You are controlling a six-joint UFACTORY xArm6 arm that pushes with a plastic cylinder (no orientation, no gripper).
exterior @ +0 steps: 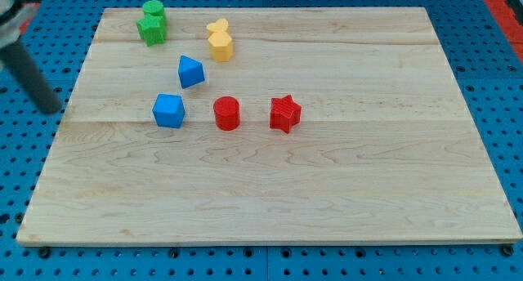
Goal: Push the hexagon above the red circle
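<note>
Camera view shows my tip (pixel 51 108), a bare rod holding nothing, off the board (pixel 327 199) at the view's left. The yellow hexagon (pixel 221 45), touching a second yellow block (pixel 216 27), sits up-left of the red circle (pixel 226 113). Coming across, the rod could clip the green blocks (pixel 152 24) or blue blocks (pixel 180 91), or drag both yellows together.

- Wooden board (pixel 327 175): pale tan with fine grain lines running across it.
- Pegboard surface (pixel 490 60) around the board: bright blue, dotted with dark holes.
- Red circle (pixel 226 113) and red star (pixel 285 113): the same saturated red.
- Two blue blocks (pixel 168 110) (pixel 190 71): mid blue.
- Yellow hexagon (pixel 221 45) and a yellow block (pixel 216 27): warm yellow.
- Two green blocks (pixel 152 9) (pixel 151 28): vivid green.
- Rod (pixel 29 73): dark grey, blurred.
</note>
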